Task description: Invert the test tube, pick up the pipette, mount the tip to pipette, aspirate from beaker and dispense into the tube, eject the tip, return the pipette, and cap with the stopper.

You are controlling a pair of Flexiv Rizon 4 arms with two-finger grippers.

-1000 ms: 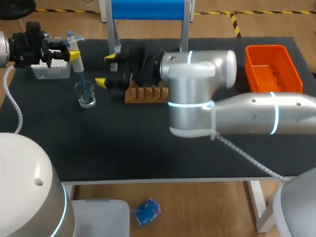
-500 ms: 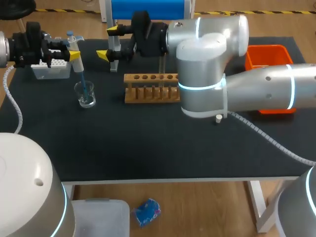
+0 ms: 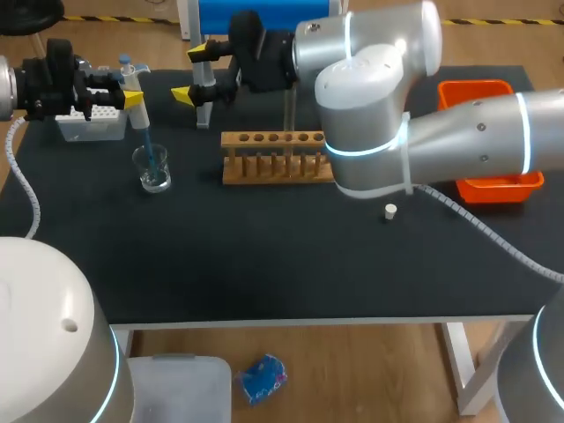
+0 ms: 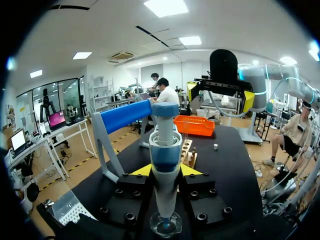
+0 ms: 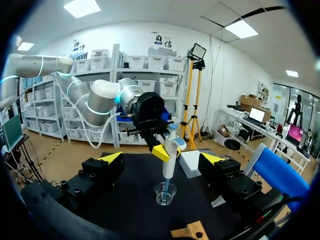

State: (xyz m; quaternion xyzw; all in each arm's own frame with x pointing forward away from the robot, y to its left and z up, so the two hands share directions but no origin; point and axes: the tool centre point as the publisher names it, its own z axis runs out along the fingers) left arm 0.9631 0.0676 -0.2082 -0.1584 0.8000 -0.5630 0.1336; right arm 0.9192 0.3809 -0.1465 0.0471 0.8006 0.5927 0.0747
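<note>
The left end effector [image 3: 130, 95] is clamped on the pipette [image 3: 132, 81], holding it upright well to the left of the rack [image 3: 273, 157]. The left wrist view shows both yellow fingers against the barrel. The tip [image 3: 148, 150] mounted on the pipette reaches down into the beaker [image 3: 154, 172], which stands on the table [image 3: 264, 264] left of the rack, with the tip box [image 3: 88, 123] just behind it.

The right end effector [image 3: 194, 73] hangs above the table behind the rack's left end, fingers spread wide and holding nothing. A test tube [image 3: 286, 110] stands upright in the rack. The small white stopper [image 3: 390, 210] lies on the table near the rack's right front corner, and the orange bin [image 3: 489, 123] sits farther to the right.

This looks like the aspirating step. The next move likely calls for moving the right end effector left to the top of the pipette to work its plunger, while the left one holds the tip still in the beaker. The pipette would then be carried right to the rack and lined up over the tube's narrow mouth, keeping clear of the right arm, before dispensing.
</note>
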